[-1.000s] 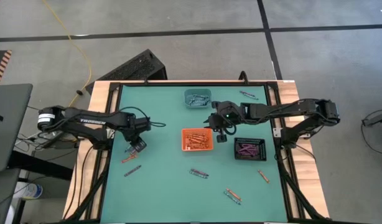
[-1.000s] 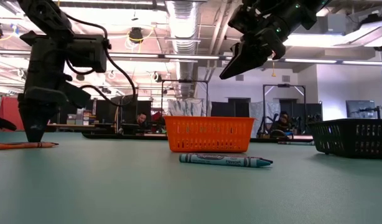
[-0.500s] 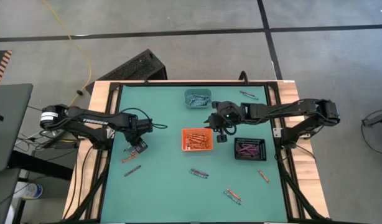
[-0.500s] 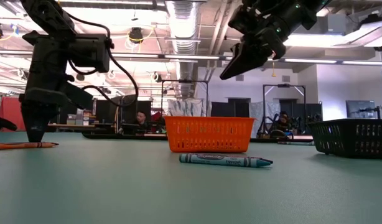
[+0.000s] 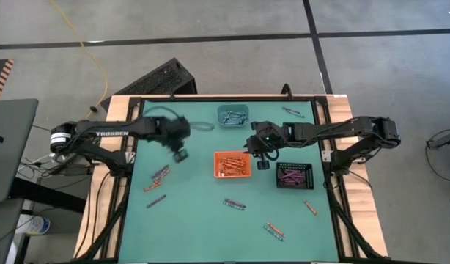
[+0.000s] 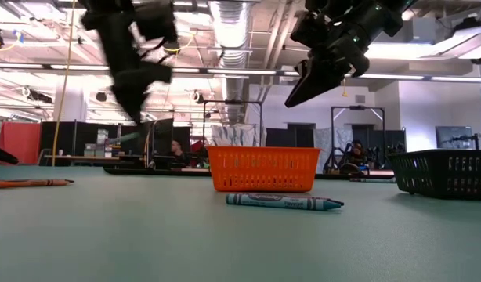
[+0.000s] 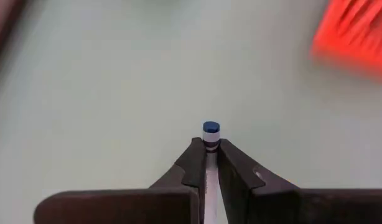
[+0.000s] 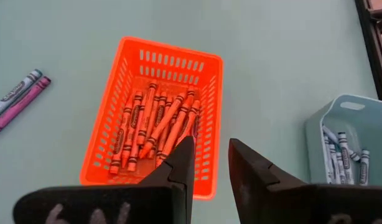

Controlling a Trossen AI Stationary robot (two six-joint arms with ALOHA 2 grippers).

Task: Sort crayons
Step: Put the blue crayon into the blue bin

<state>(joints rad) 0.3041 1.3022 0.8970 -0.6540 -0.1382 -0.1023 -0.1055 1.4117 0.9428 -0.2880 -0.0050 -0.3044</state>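
Observation:
My left gripper (image 5: 180, 155) hangs above the green table (image 5: 196, 220), left of the orange tray (image 5: 232, 164), shut on a blue crayon (image 7: 210, 129). It shows blurred in the low view (image 6: 135, 102). My right gripper (image 5: 262, 163) is open and empty above the orange tray's right edge, and the right wrist view (image 8: 209, 158) looks down on the orange crayons (image 8: 157, 127) in that tray. The teal tray (image 5: 232, 115) holds blue-grey crayons. The black tray (image 5: 294, 176) holds purple-pink ones. My left gripper pinches the blue crayon between its two fingers. The crayon lies along the fingers, and its blue end with a white band (image 7: 210, 132) sticks out past the fingertips. It is lifted clear of the table.
Loose crayons lie on the table at the left (image 5: 160, 174) (image 5: 152, 187) (image 5: 155, 201), in the near middle (image 5: 234, 204) (image 5: 273, 231), at the right (image 5: 310, 207) and at the far right (image 5: 292, 111). A teal crayon (image 6: 283, 202) lies in front of the orange tray.
My left gripper has risen fast from the table beside the left-hand crayons and gone toward the far edge and the right, carrying the blue crayon clear of the table. Two crayons now show where it stood.

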